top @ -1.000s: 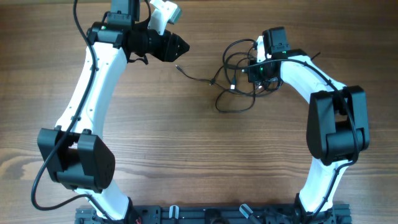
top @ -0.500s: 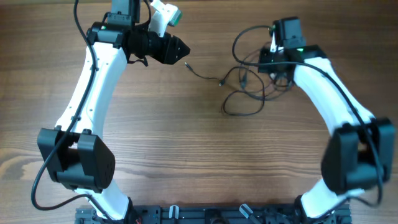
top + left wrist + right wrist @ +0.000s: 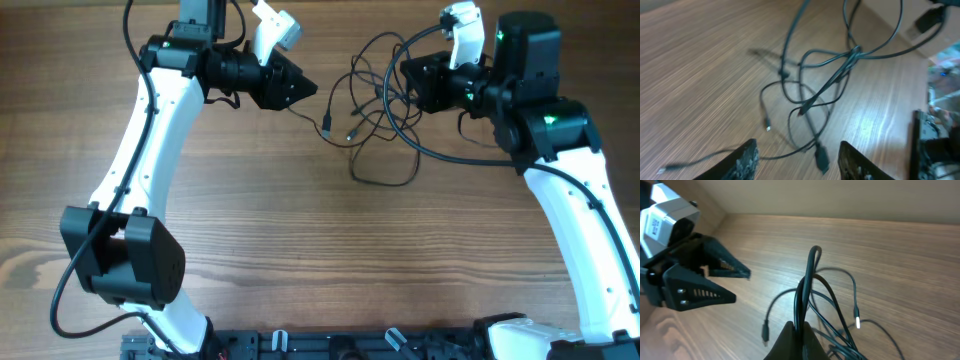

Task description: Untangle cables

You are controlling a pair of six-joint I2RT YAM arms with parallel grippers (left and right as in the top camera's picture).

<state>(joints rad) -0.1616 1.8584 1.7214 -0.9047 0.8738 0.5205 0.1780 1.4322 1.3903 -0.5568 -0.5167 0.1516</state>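
Several thin black cables [image 3: 372,112] are hanging in a loose tangle near the 12 o'clock edge of the table [image 3: 300,240], between the two grippers. Right gripper [image 3: 404,78], at 1 o'clock, is pinching a bunch of strands, jaws closed on them; in its wrist view the cords are rising out of the closed tips. One loop is sagging onto the wood at 6 o'clock of the tangle. Left gripper [image 3: 308,90], at 11 o'clock, is standing open, fingers [image 3: 746,160] apart, holding nothing. Small plug ends [image 3: 328,127] are dangling near it, at its 4 o'clock.
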